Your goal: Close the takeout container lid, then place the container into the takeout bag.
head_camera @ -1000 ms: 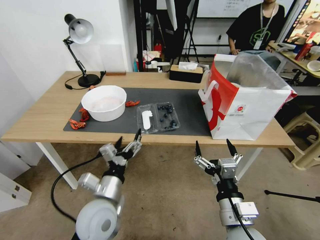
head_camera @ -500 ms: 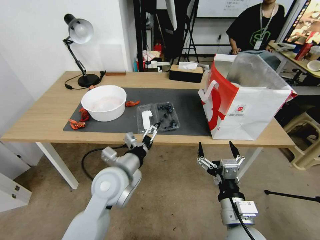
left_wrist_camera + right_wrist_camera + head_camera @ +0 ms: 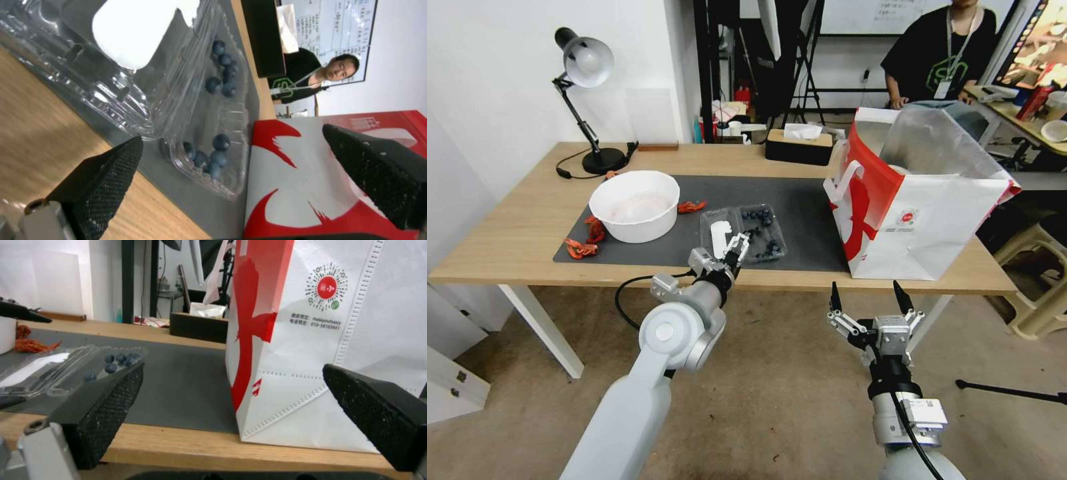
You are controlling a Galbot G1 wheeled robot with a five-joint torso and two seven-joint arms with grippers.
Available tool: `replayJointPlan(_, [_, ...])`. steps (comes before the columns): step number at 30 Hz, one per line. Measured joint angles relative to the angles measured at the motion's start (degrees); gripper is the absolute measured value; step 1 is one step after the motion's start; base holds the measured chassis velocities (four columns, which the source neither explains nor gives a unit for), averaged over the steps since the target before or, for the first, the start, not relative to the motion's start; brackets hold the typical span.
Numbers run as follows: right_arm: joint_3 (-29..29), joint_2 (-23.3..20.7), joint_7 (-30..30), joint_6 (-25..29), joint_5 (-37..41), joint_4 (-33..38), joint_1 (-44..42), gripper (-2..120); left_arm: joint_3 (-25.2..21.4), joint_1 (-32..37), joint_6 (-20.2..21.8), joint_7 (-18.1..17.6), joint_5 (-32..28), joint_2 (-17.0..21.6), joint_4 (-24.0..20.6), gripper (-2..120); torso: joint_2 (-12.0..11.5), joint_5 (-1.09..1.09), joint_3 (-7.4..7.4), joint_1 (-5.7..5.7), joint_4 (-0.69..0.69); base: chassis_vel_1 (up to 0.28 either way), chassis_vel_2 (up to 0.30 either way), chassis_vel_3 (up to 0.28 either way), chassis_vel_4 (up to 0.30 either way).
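Observation:
The takeout container (image 3: 762,235) lies open and flat on the dark mat, blueberries in its right half. Its lid (image 3: 719,238), clear with a white oblong sticker, lies spread to the left. My left gripper (image 3: 737,244) hovers open over the container's near edge, around the hinge line. The left wrist view shows the container (image 3: 213,100) and lid (image 3: 129,33) close ahead between the open fingers (image 3: 102,186). The takeout bag (image 3: 924,213) stands open at the table's right. My right gripper (image 3: 867,299) hangs open in front of the table's front edge, facing the bag (image 3: 311,340).
A round white bowl (image 3: 635,205) sits left of the container, with red scraps (image 3: 580,248) around it. A desk lamp (image 3: 587,67) and a tissue box (image 3: 799,144) stand at the back. The mat (image 3: 807,200) is bare between container and bag.
My left arm has swung forward and down from in front of the table edge to the container's near edge, fingers still open. The right gripper has drifted slightly lower.

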Motion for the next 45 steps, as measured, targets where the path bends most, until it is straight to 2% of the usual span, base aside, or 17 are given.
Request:
replayJointPlan(15, [-0.1,-0.1,0.1,-0.3,0.1,-0.4,0.5,100,0.0,0.1,0.5,-0.7,1.2,0.2,0.7,100,0.0,-0.01,-0.01,0.0,0.0,0.0,0.0,0.0,0.0])
replayJointPlan(22, [-0.1,0.2,0.2,-0.3,0.2,-0.3,0.4,100,-0.2,-0.8,-0.5,1.5,4.0,0.6,2.6,100,0.0,-0.01,0.0,0.0,0.0,0.0,0.0,0.0,0.0])
replayJointPlan(34, [-0.1,0.4,0.2,-0.3,0.1,-0.2,0.3,100,0.8,-0.9,-1.6,4.4,8.9,1.6,2.9,100,0.0,0.0,0.0,0.0,0.0,0.0,0.0,0.0,0.0])
replayJointPlan(37, [-0.1,0.5,0.2,-0.3,0.1,-0.3,0.3,100,1.9,-0.6,-2.3,6.7,12.4,2.0,3.0,100,0.0,0.0,0.0,0.0,0.0,0.0,0.0,0.0,0.0])
replayJointPlan(45, [0.0,0.5,0.2,-0.3,0.1,-0.3,0.3,100,2.5,-0.3,-2.5,7.7,14.0,2.2,2.8,100,0.0,0.0,0.0,0.0,0.0,0.0,0.0,0.0,0.0])
